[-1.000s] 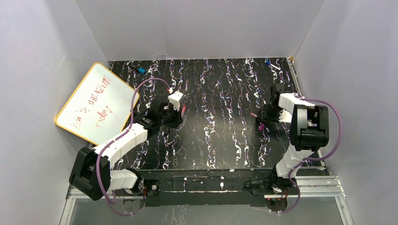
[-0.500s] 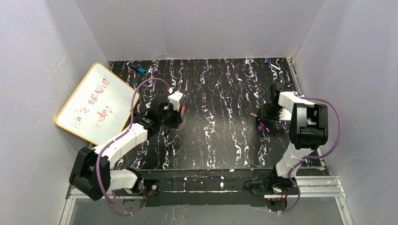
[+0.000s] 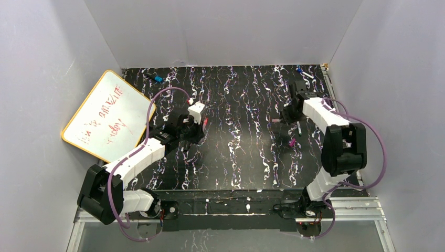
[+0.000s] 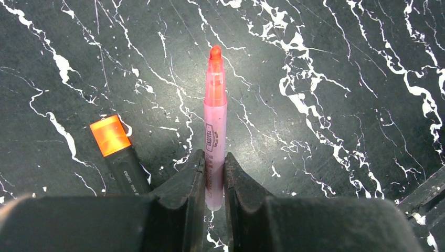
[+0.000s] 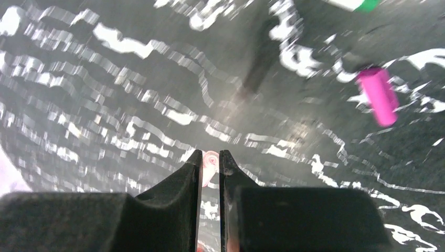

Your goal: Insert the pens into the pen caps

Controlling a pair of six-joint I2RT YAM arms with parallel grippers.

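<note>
My left gripper (image 4: 214,163) is shut on a pale pink pen (image 4: 215,105) whose red-orange tip points away from me, just above the marbled table. In the top view that gripper (image 3: 202,126) is left of centre. A black pen with an orange end (image 4: 116,149) lies beside my left finger. My right gripper (image 5: 211,156) is shut on a small pinkish pen cap (image 5: 210,164), seen end-on between the fingertips. From above, the right gripper (image 3: 279,118) hangs at the right back of the table. A magenta pen cap (image 5: 378,96) lies loose on the table (image 3: 292,141).
A whiteboard (image 3: 105,115) with red writing leans at the left wall. A white pen (image 3: 298,127) with a green end lies near the right gripper. A blue-capped pen (image 3: 156,78) lies at the back left and small blue and white items (image 3: 304,72) at the back right.
The right arm has swung toward the back and left with the cap in its fingers, uncovering the white and green pen on the table. The left arm has stayed still.
</note>
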